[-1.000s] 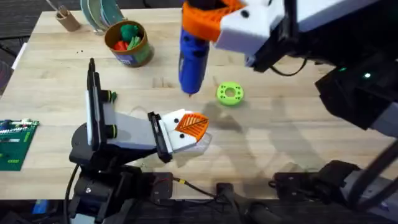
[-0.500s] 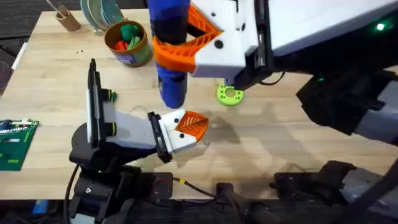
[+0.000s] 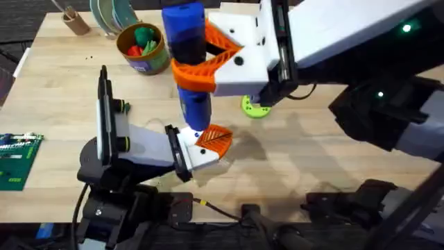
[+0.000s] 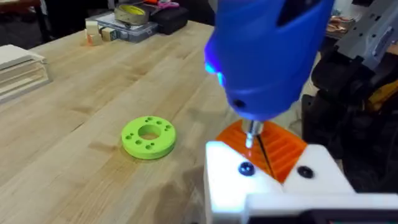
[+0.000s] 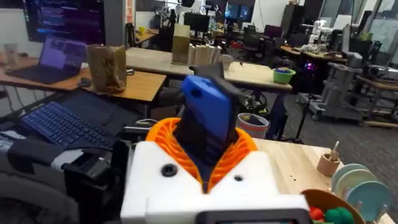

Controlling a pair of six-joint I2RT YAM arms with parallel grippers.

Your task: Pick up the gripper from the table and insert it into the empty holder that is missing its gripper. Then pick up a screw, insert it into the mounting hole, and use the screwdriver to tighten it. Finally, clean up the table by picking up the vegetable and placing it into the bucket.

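Your right claw [image 3: 198, 52] is clamped on the screwdriver [image 3: 189, 62], its orange ribbed fingers [image 3: 208, 69] pressed against the blue handle on both sides. The screwdriver hangs nearly upright below the claw, tip down. In the left wrist view the thin metal tip [image 4: 251, 132] sits right at the top of the holder [image 4: 261, 180], just above a dark screw head [image 4: 246, 168]; you cannot tell whether tip and screw touch.

Part of your left claw [image 3: 182, 149] is the holder [image 3: 201, 154], the white block with the orange gripper [image 3: 215, 140] already seated in it. A second dark screw head [image 4: 305, 172] shows on the holder's face beside the first.

Just beyond the right claw, on its far side from the left arm, lies a flat green ring [image 3: 255, 105] on the table [image 3: 312, 139]; it is near the holder but apart from it, and the white body of the right arm partly covers it from above.

The bucket [image 3: 143, 47] stands well away from both claws, toward the table's far left corner, with the green vegetable [image 3: 144, 33] lying inside it next to something red. Past it stand stacked plates [image 3: 111, 14] and a small wooden cup [image 3: 73, 21]. A green circuit board [image 3: 17, 160] lies at the table's left edge, beside the left arm's base.
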